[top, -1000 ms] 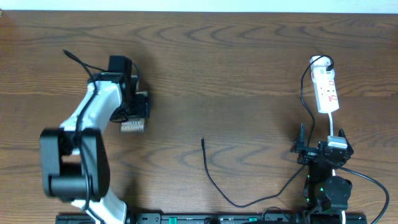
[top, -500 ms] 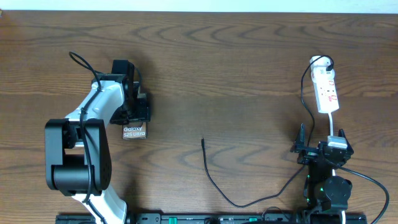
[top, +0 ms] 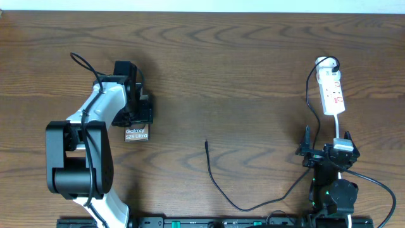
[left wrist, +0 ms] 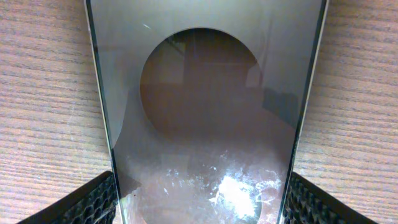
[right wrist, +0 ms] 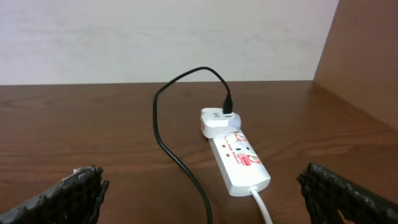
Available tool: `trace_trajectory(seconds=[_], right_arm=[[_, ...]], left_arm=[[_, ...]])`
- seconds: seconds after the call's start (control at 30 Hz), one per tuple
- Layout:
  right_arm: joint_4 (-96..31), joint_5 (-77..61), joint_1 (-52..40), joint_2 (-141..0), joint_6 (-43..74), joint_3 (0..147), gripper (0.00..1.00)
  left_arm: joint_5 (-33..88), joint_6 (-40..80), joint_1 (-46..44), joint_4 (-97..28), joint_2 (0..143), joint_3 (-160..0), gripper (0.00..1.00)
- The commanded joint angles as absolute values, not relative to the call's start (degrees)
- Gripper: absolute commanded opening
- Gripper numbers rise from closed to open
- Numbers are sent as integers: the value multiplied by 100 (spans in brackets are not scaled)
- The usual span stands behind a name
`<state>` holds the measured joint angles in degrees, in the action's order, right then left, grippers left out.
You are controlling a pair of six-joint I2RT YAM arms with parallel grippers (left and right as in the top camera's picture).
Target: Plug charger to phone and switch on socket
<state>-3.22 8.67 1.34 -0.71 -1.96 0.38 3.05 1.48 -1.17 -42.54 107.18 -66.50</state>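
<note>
Left gripper [top: 137, 124] — arm bent at the elbow — grips the phone [top: 137, 134].

L hand [top: 138, 124] moved; phone [top: 137, 134] text visible.

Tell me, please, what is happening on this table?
The left gripper holds the flat dark smartphone by its long edges at the left of the wooden table. The thin black charger cable lies loose, its tip unplugged. The right gripper rests open, facing the white power strip.
</note>
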Motion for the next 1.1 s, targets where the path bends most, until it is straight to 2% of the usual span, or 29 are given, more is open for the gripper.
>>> trace_trajectory(seconds=[0.0, 0.43, 0.6, 0.77, 0.93, 0.97, 1.07], right_arm=[[-346, 906, 34, -40, -244, 32, 99], [-346, 906, 34, -40, -244, 32, 99], [-346, 906, 34, -40, -244, 32, 99], [-346, 908, 34, -40, -244, 32, 99], [-346, 906, 32, -40, -244, 32, 99], [-346, 908, 34, -40, -244, 32, 99], [-346, 906, 34, -40, -242, 32, 99]], left_arm=[[252, 119, -89, -4211, 10648, -6523, 7], [252, 119, -89, -4060, 10652, -6307, 8], [257, 148, -89, -3865, 10652, -6167, 29], [388, 183, -89, -3802, 10652, -6086, 58], [388, 183, -89, -3804, 10652, -6075, 77], [388, 183, -89, -3802, 10652, -6062, 86], [390, 183, -89, -3802, 10652, -6027, 93]])
